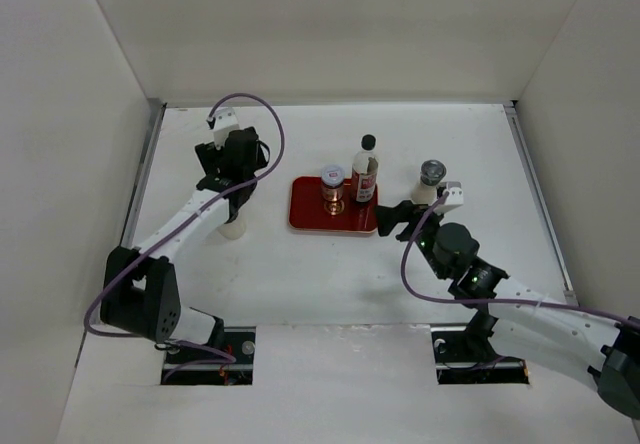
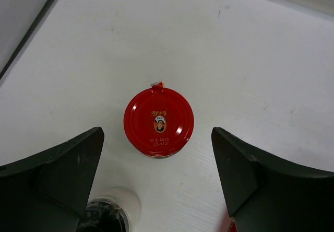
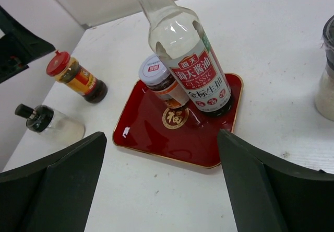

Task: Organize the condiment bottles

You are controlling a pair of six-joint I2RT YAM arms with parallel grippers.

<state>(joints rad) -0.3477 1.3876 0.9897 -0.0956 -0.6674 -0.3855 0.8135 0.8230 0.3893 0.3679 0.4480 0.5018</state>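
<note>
The left gripper [image 2: 155, 134] is hovering, fingers apart, over the red-lidded jar [image 2: 158, 121], which is standing on the surface [image 2: 250, 59] beside the black-lidded jar [image 2: 107, 216]. The right gripper [image 3: 162, 135] is gaping empty, facing the red tray [image 3: 151, 138], which is carrying the vinegar bottle [image 3: 185, 59] and the white-lidded jar [image 3: 156, 75].

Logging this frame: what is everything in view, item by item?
tall bottle: 1, clear with black cap and red label, standing on the tray
white-lidded jar: 1, on the tray next to the bottle
red-lidded jar: 1, on the table left of the tray, under the left gripper
black-lidded jar: 1, on the table near the red-lidded jar
grey-lidded jar: 1, on the table right of the tray
tray: 1, red with gold emblem, mid-table
table: 1, white
left gripper: 1, black, open
right gripper: 1, black, open, facing the tray
</note>
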